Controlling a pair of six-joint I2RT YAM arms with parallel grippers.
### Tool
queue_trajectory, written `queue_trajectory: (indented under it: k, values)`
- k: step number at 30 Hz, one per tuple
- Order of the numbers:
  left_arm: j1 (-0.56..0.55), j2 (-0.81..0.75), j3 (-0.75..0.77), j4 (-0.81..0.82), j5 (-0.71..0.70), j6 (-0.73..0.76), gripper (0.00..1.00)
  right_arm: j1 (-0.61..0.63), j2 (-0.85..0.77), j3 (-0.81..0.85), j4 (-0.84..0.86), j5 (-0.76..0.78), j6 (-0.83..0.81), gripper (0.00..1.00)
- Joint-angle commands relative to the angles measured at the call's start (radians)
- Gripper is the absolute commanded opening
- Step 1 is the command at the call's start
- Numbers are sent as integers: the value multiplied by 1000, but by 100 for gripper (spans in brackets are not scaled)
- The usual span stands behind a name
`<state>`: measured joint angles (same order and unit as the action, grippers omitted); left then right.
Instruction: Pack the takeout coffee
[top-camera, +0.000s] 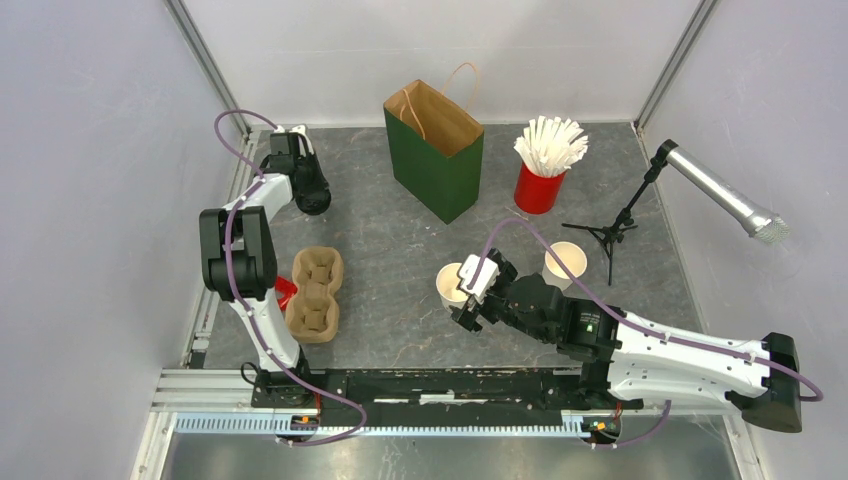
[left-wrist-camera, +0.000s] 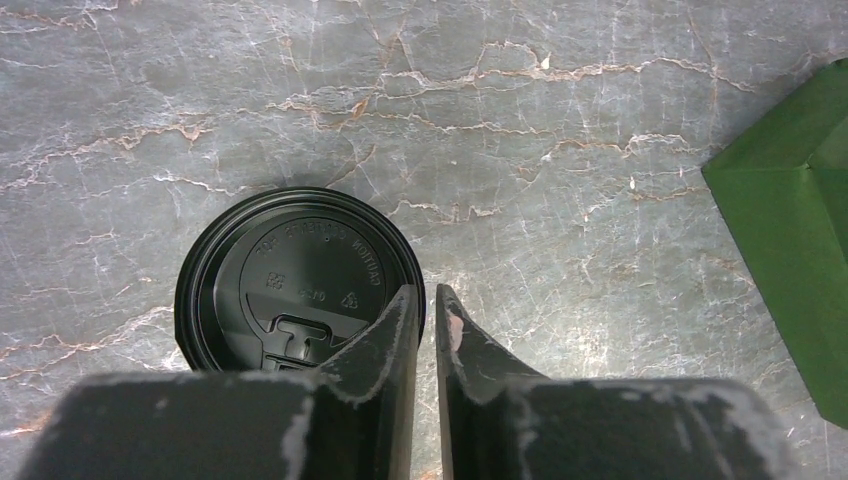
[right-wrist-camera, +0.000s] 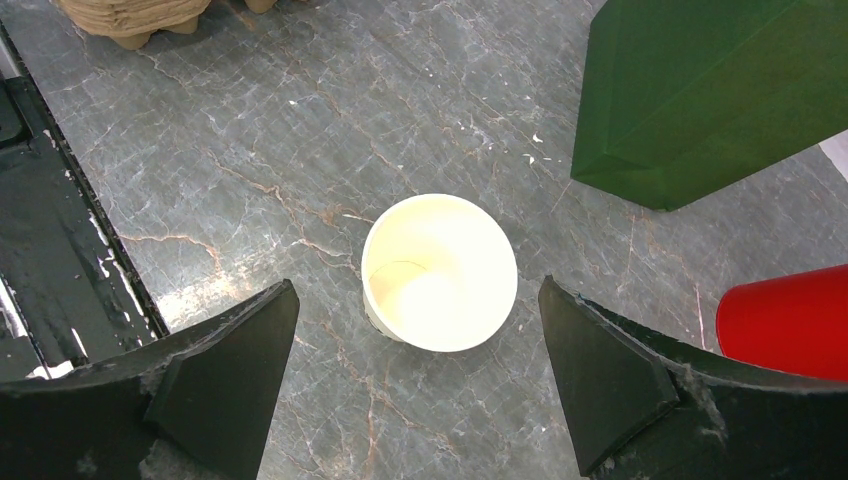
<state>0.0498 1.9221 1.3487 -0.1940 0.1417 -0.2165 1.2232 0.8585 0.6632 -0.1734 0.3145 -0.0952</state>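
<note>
Left jaws nearly closed, right jaws wide, above a grey marbled tabletop (top-camera: 395, 275) inside pale walls (top-camera: 90, 150).

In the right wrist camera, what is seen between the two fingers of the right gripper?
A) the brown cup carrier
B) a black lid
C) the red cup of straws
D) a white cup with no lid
D: the right gripper is open, and in that view a white cup with no lid stands on the table between its fingers. The black lid shows in the left wrist view.
</note>
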Motion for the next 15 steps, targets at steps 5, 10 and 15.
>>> queue_trajectory:
  k: [5,10,15]
  values:
    - [-3,38,65,-42,-8,34,30,4,-13,3,37,-5,-3,98]
    - [-3,57,70,-48,-10,40,30,4,-13,1,36,-5,-3,98]
    - [-4,67,70,-48,-7,42,28,4,-14,1,37,-5,-3,98]
